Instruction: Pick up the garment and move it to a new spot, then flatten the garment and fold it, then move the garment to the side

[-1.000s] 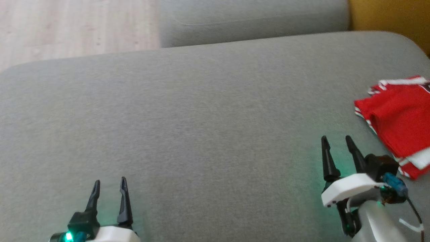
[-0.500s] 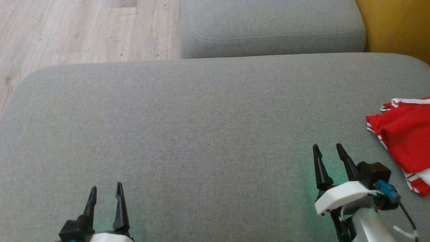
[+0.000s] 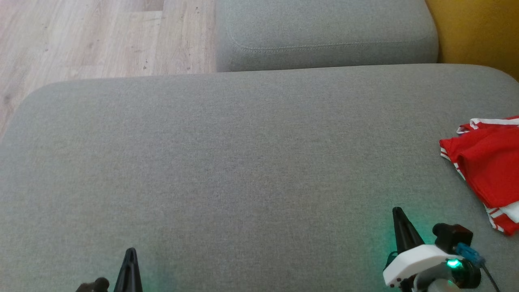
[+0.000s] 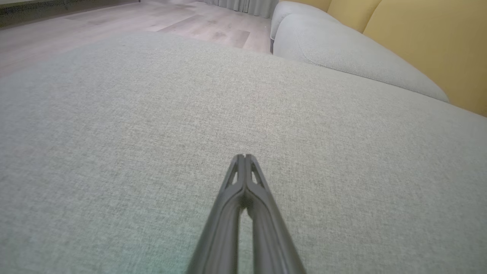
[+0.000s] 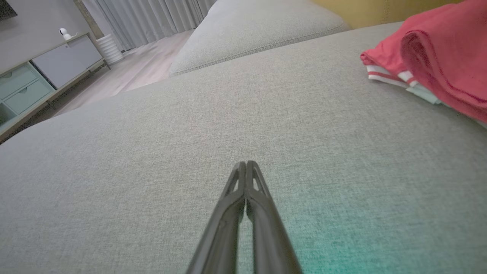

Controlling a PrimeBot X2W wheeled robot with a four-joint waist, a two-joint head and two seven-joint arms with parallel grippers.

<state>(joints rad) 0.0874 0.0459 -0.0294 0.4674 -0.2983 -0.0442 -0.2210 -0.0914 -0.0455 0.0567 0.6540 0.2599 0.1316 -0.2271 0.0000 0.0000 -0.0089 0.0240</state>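
The garment [image 3: 488, 164] is red with white trim and lies folded at the right edge of the grey cushion [image 3: 243, 162]; it also appears at the upper right of the right wrist view [image 5: 437, 57]. My right gripper [image 3: 399, 219] is shut and holds nothing, hovering low over the cushion left of and nearer than the garment, its fingertips [image 5: 246, 164] pressed together. At the lower left my left gripper [image 3: 130, 255] is shut too, empty, its fingertips [image 4: 244, 156] touching above bare cushion.
A second grey cushion [image 3: 324, 36] lies beyond the first. Wooden floor [image 3: 81, 36] spreads at the upper left, a yellow backrest [image 3: 478, 32] at the upper right. A pale cabinet [image 5: 42, 76] and curtains [image 5: 152, 19] stand far off.
Both grippers went from open to shut and drew back toward the bottom edge. The camera shifted earlier, sliding the garment toward the right edge of the picture.
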